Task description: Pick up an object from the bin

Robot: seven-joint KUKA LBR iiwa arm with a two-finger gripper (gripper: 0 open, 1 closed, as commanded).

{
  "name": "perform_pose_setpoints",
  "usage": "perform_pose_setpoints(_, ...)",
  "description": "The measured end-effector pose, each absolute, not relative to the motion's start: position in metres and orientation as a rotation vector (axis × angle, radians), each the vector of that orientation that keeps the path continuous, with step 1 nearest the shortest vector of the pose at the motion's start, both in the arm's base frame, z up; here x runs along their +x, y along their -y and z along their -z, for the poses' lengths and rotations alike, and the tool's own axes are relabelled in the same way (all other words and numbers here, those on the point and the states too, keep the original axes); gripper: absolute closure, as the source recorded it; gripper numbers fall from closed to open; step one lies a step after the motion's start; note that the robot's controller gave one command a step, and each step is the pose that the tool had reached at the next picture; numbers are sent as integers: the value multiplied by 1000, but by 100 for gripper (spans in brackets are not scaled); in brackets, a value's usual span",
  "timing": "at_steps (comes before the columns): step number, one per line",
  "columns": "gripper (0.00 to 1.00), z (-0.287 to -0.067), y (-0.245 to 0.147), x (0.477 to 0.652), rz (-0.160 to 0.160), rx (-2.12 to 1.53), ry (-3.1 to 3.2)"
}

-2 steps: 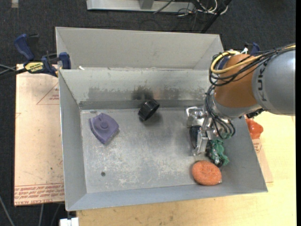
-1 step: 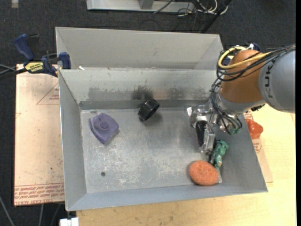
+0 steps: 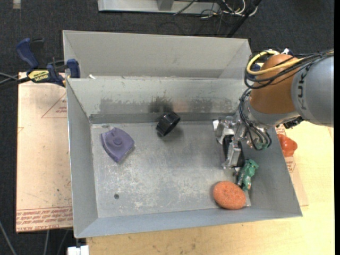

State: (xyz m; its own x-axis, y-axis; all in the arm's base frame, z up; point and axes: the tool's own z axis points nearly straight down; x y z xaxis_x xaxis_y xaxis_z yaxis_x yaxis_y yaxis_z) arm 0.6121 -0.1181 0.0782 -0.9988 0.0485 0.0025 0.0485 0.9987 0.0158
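We see a small green toy (image 3: 247,173) lying by the right wall of the bin (image 3: 159,187), towards its front corner. The gripper (image 3: 232,161) stands low over the floor just beside the toy, on its left and a little further back. We cannot tell whether the two touch, or whether the pincer is apart or together. Just in front of the toy lies an orange, rounded lump (image 3: 230,195), close to the front wall. The arm (image 3: 297,89), with its orange cover and looped cables, leans in over the right rim. Well apart from all this, a black piece (image 3: 168,124) sits by the back wall near the middle, and a purple flat piece (image 3: 117,144) lies at the left side.
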Motion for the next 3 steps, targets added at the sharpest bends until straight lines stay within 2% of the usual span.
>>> perform_pose_setpoints(1, 0, -107, 120, 616, 21, -331, 3116)
perform_pose_setpoints(2, 0, -146, 136, 625, 10, -244, 3143)
perform_pose_setpoints(3, 0, -109, 145, 615, 16, -533, 3098)
